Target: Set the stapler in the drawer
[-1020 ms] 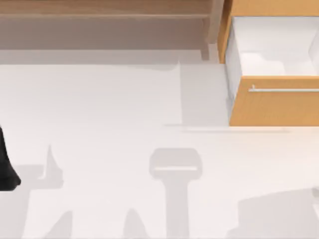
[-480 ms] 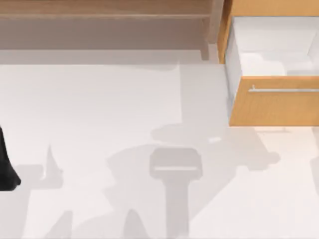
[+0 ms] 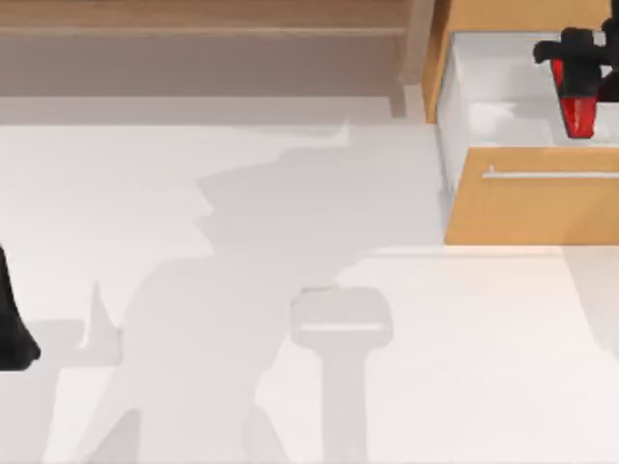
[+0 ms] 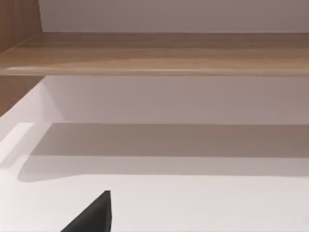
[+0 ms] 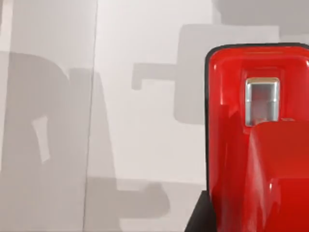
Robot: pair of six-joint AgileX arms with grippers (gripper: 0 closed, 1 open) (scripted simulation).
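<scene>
So the right gripper (image 3: 580, 72) is hanging over the open drawer (image 3: 532, 198) at the counter's (image 3: 290, 242) far right, clamping a red stapler (image 3: 577, 111) whose nose is sitting above the white inside. The left gripper (image 3: 12, 333) is parking at the counter's left edge, can't tell if it's open or closed, facing the wooden shelf (image 4: 159, 53).

Wooden shelf (image 4: 159, 53) above white table (image 4: 203, 203)

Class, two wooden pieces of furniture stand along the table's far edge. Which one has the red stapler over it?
The drawer, at the top view's right: orange-tan front, silver bar handle, white inside, pulled open. The stapler hangs over its inside. The paler brown shelf stands left.
</scene>
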